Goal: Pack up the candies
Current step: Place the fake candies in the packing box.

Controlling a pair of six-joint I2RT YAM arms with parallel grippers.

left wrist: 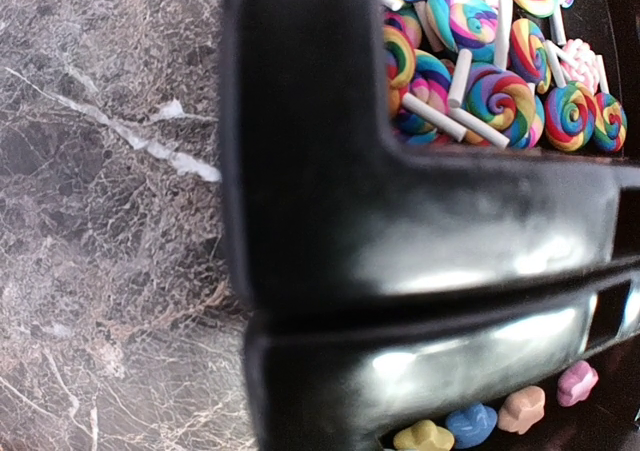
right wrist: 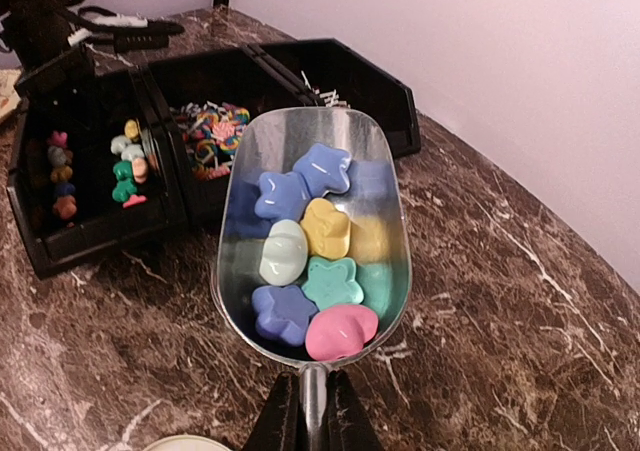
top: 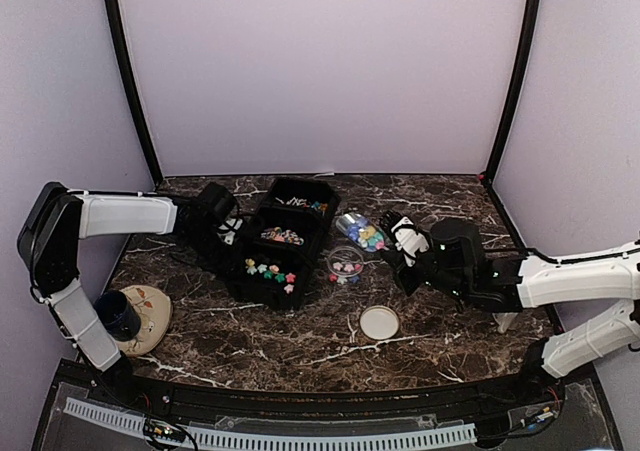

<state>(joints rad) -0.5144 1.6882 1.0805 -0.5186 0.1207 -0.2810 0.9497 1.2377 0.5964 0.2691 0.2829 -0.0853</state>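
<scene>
loaded metal scoop [right wrist: 300, 131] of star candies [right wrist: 325, 226], held above the table [right wrist: 520, 301] by the right claw [right wrist: 307, 423].
right claw narrow, clamped on the scoop's handle. the scoop's long axis runs straight out from the claw, mouth pointing left toward the black bins [top: 285, 236]. a clear jar [top: 345, 264], part filled, stands just on the near side of the scoop's mouth, beside the bins; its lid [top: 380, 322] lies apart. the right arm is nearer, so a downward tip into the jar seems likely next. left claw [top: 222, 223] is at the bins' left wall; its grip cannot be told. more candies lie in the bin compartments.
</scene>
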